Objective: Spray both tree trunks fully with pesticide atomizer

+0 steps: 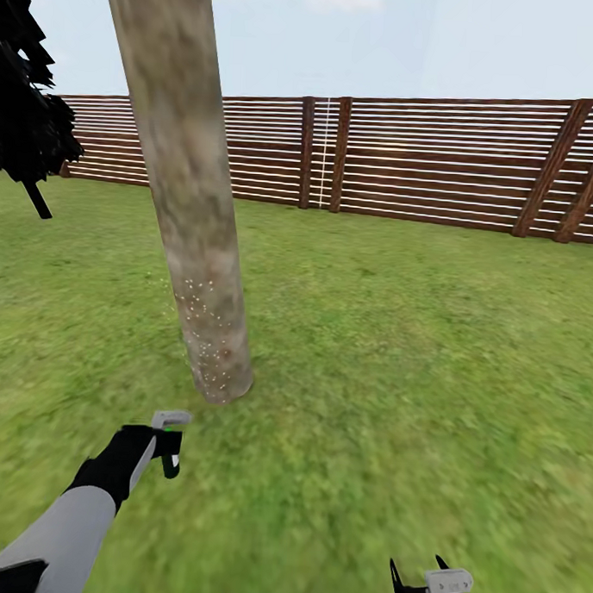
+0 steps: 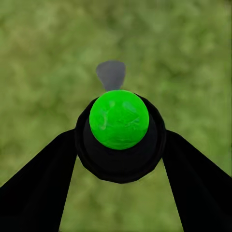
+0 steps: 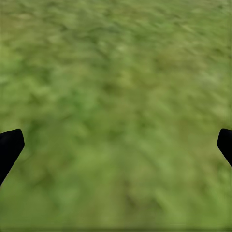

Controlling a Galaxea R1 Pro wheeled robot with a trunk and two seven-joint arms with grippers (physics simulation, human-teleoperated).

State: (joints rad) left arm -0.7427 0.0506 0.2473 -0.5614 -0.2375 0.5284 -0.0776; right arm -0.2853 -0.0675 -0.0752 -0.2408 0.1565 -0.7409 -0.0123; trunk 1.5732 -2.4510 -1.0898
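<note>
Left gripper (image 2: 119,145) clamping green-topped atomizer (image 2: 119,121), apparently speckling tree trunk (image 1: 185,188)

The tree trunk (image 1: 192,214) stands on the floor (image 1: 397,353), before the fence (image 1: 440,160).

A brown slatted wooden fence (image 1: 423,164) ran across the far side, braced by slanted posts at the right. Blurry green grass (image 1: 415,353) covered the ground from near to far. Pale blue sky (image 1: 411,43) hung above; a black tree (image 1: 24,103) stood far left
</note>
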